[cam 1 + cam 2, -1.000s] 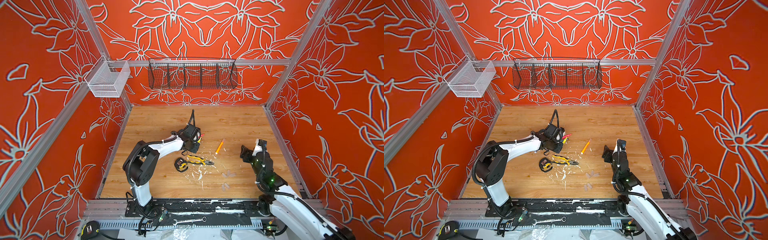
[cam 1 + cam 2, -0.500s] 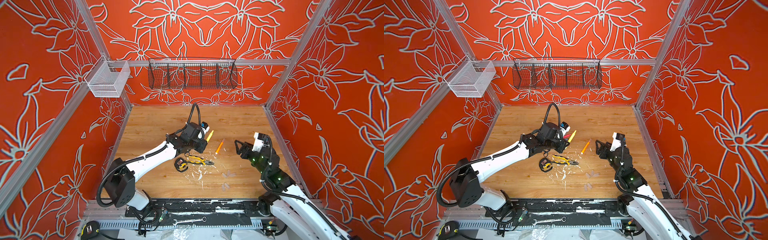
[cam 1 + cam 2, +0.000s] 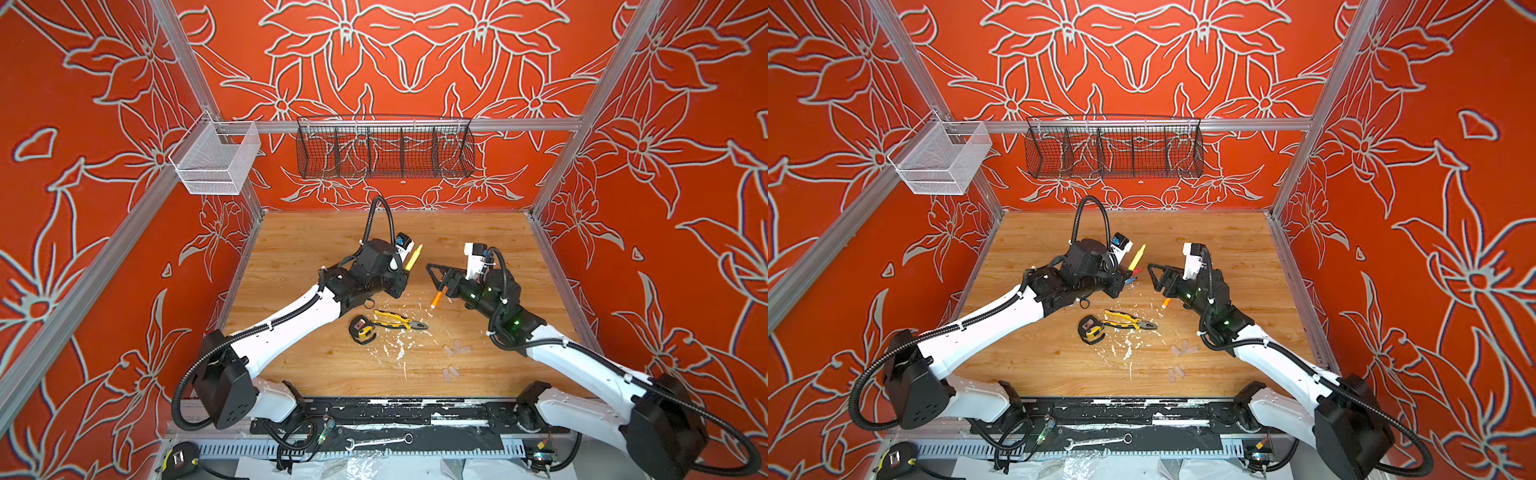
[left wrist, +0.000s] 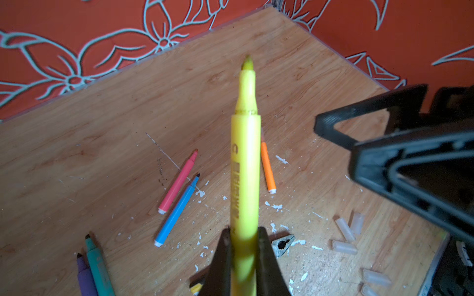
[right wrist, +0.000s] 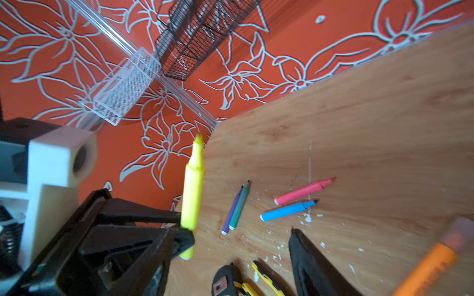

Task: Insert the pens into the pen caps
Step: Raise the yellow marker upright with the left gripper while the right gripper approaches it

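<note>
The yellow pen (image 4: 245, 166) is pinched near its rear end in the tightly closed jaws of the left gripper (image 4: 244, 238) and lifted clear of the desk (image 3: 299, 257). The orange pen (image 3: 436, 297) lies on the desk just under the right gripper (image 3: 434, 276), whose jaws stand apart and hold nothing, and the clear pen caps (image 3: 455, 351) lie loose nearer the front edge. Only the wrist views show the pink pen (image 4: 178, 180) beside the blue pen (image 4: 177, 210) and the purple pen (image 4: 84, 276) against the green pen (image 4: 98, 266); in both top views the left arm (image 3: 291, 316) largely covers them.

There are six pens (image 4: 245, 166), at least five clear caps (image 4: 344, 247), one pair of pliers (image 3: 399, 322), two tape measures (image 3: 360, 330), one wrench (image 3: 376, 441) and two wall baskets (image 3: 384, 166).
</note>
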`<state>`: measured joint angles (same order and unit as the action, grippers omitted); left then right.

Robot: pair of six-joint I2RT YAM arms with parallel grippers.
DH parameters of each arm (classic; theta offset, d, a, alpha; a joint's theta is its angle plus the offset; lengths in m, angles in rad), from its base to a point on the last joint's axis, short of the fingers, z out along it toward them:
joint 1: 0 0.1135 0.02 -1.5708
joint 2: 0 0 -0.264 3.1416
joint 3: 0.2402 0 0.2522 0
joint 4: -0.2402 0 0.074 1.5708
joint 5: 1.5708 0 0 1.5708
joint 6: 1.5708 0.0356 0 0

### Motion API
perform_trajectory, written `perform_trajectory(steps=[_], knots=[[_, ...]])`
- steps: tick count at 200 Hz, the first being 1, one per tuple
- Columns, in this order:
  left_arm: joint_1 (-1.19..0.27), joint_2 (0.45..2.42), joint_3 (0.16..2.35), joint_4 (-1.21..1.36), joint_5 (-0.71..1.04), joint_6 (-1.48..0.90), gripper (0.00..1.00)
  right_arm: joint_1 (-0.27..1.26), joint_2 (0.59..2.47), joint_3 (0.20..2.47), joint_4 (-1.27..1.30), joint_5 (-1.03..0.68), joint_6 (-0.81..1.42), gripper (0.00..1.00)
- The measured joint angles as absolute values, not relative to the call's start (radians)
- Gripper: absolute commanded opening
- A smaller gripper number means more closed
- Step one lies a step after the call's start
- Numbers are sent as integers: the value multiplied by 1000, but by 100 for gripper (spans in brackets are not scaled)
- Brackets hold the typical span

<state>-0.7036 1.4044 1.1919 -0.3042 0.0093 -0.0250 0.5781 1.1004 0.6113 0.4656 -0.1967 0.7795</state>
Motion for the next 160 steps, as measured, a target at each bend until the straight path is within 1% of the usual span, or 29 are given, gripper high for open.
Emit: perform_trajectory(steps=[37,87,143,160], knots=[[-707,1405,1193,-300,28,-22,0,588,1175,616,580,-251,811,73],[-719,1394,1154,-271,81,-21,0,590,1246,616,650,-295,854,62],[-762,1394,1153,-258,67,21,0,590,1245,616,659,-288,854,57],[-766,1394,1152,-252,61,32,0,590,1234,613,659,-271,854,51]])
